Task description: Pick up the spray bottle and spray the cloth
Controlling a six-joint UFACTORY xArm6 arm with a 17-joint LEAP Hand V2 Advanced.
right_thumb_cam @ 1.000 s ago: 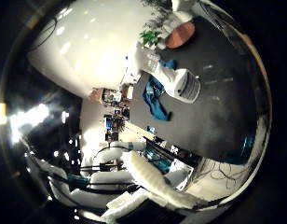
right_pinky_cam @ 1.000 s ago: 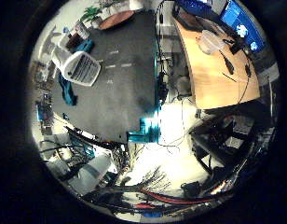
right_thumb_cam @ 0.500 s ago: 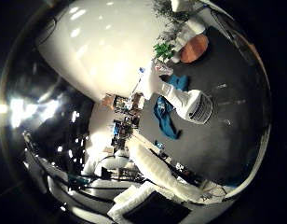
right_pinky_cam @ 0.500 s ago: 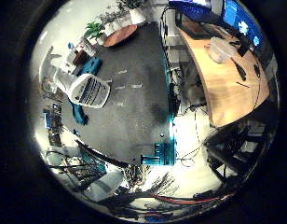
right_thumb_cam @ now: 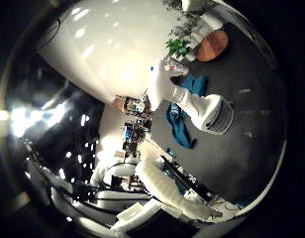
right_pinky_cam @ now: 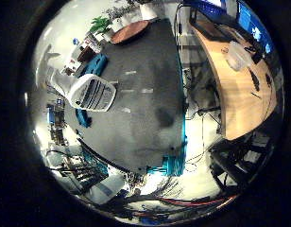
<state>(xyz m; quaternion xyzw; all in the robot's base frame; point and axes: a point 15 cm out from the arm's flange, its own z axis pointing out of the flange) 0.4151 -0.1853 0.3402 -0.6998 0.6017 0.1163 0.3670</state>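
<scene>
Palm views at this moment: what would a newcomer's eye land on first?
The white spray bottle stands out, standing upright on the dark table surface. A teal cloth lies crumpled beside and behind it. Further off, a round wooden board sits near a green plant at the table's far end.

White spray bottle [right_thumb_cam: 202,106], teal cloth [right_thumb_cam: 179,121], dark grey tabletop [right_pinky_cam: 145,113].

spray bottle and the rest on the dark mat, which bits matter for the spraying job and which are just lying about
For the job:
- white spray bottle, standing upright on the dark mat
- teal cloth beside and behind it

Just lying about:
- round brown board
- potted plant
- clear tub on the wooden desk
</scene>
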